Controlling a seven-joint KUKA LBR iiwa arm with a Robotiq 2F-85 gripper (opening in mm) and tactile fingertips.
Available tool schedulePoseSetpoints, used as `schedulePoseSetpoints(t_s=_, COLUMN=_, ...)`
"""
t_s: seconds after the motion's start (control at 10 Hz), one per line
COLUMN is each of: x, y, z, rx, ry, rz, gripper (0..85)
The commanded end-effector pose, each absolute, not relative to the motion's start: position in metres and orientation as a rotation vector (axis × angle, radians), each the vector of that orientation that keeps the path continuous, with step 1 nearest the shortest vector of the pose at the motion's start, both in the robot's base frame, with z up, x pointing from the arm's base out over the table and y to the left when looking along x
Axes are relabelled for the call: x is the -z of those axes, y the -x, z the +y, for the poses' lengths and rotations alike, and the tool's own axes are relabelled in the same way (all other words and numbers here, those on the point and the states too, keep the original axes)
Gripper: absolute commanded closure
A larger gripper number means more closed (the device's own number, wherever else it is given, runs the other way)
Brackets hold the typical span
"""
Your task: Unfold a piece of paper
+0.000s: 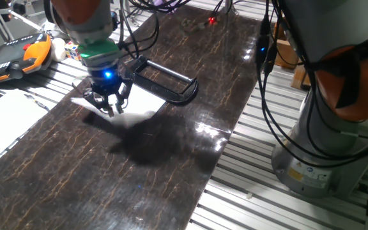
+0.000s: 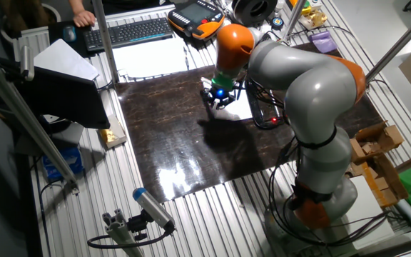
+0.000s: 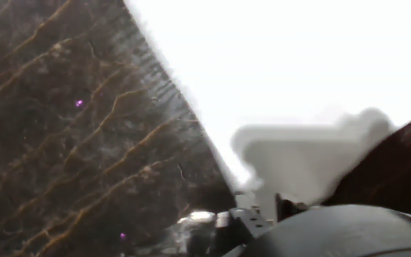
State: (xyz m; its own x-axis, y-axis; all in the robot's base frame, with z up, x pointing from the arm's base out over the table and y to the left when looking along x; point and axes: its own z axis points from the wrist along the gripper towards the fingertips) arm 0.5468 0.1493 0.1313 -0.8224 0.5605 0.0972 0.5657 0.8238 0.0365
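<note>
The piece of paper (image 1: pixel 147 100) is a white sheet partly lifted off the dark marbled tabletop (image 1: pixel 171 160). My gripper (image 1: pixel 110 110) hovers at its left edge, fingers pointing down and drawn close together on the sheet's edge. A white corner sticks out to the left of the fingers. In the other fixed view the gripper (image 2: pixel 218 102) sits at the paper's (image 2: pixel 240 107) left side. In the hand view the paper (image 3: pixel 284 64) fills the upper right, blurred and very close, with a grey blurred patch on it.
A black curved clamp with a long bar (image 1: pixel 171 82) lies just behind the paper. A larger white sheet (image 1: pixel 5 118) and an orange teach pendant (image 1: pixel 18 54) are at the left. A keyboard (image 2: pixel 130 32) lies beyond the tabletop. The arm's base (image 1: pixel 324 140) stands at the right.
</note>
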Motion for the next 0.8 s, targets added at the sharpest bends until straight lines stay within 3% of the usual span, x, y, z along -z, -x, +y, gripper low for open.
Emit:
schedulePoseSetpoints(t_s=0.0, x=-0.132, y=-0.548, z=0.149, rx=0.087, ry=0.920, rz=-2.901, gripper=38.0)
schedulePoseSetpoints(t_s=0.1, x=-0.132, y=-0.548, z=0.149, rx=0.081, ry=0.922, rz=-2.898, gripper=31.3)
schedulePoseSetpoints(t_s=0.3, x=-0.129, y=-0.542, z=0.151, rx=0.072, ry=0.894, rz=-2.916, gripper=32.0)
schedulePoseSetpoints(t_s=0.5, x=-0.128, y=-0.534, z=0.154, rx=-0.037, ry=0.782, rz=-2.986, gripper=45.3)
schedulePoseSetpoints(t_s=0.7, x=-0.136, y=-0.530, z=0.154, rx=-0.043, ry=0.646, rz=-3.008, gripper=73.0)
